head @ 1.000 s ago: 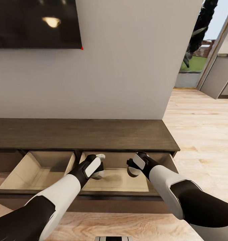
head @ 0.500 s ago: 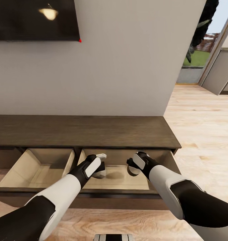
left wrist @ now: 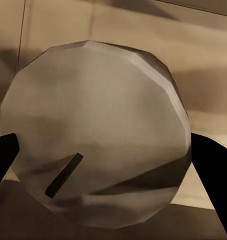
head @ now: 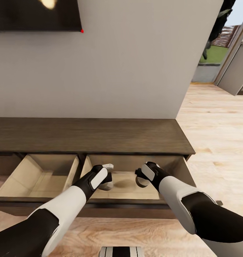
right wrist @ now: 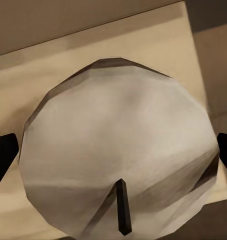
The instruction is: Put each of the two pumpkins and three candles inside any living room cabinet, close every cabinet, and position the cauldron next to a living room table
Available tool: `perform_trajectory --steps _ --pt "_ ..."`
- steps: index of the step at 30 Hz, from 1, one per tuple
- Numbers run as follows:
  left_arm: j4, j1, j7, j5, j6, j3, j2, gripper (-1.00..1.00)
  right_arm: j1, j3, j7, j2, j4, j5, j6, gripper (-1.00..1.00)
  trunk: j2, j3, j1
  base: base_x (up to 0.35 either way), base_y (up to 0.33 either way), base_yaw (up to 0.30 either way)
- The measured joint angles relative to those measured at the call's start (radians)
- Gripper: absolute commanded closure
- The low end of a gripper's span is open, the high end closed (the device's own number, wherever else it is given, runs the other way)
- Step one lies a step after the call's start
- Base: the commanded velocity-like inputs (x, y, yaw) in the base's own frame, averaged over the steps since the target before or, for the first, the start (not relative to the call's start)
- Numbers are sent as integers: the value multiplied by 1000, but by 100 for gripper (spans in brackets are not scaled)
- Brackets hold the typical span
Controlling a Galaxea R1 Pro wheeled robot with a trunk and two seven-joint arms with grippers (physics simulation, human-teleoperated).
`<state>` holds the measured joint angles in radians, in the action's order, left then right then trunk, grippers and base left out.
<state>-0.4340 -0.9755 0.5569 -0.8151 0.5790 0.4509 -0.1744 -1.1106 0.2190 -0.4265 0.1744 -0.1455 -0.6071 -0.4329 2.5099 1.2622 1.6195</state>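
The left hand [head: 107, 180] is clenched on a stubby grey-beige candle with a dark wick [left wrist: 96, 125], held between its black fingers [left wrist: 213, 172]. The right hand [head: 140, 179] grips a second grey-beige candle [right wrist: 118, 160] the same way. Both hands hang over the pale interior of the right-hand open drawer of the long, low, dark brown wooden cabinet [head: 89, 137]; two drawers stand open.

From the head we look forward and down over both arms at the cabinet [head: 89, 137] along the wall. Each wrist camera looks along its claw, very close onto a candle [left wrist: 96, 127] [right wrist: 121, 150] over pale drawer floor; that open right-hand drawer [head: 135, 189] is what all three views share
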Motion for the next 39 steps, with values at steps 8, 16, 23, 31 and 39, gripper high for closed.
perform_trajectory --steps 8,16,23,31,39 --pt "0 0 0 0 0 0 0 100 0 0 0 0 0 1 5 100 2 31 4 0 0 0" --pt "0 0 -1 0 -2 0 0 100 0 4 0 0 0 2 42 100 3 46 5 0 0 0" --pt "0 0 -1 0 -19 0 0 100 0 69 20 0 0 0 84 100 4 58 7 0 0 0" --pt "-2 0 -1 0 -24 0 0 100 0 83 26 0 0 1 88 100 4 70 8 0 0 0" --pt "-15 0 -1 0 -25 0 0 100 0 84 28 0 0 0 86 -100 4 70 8 0 0 0"
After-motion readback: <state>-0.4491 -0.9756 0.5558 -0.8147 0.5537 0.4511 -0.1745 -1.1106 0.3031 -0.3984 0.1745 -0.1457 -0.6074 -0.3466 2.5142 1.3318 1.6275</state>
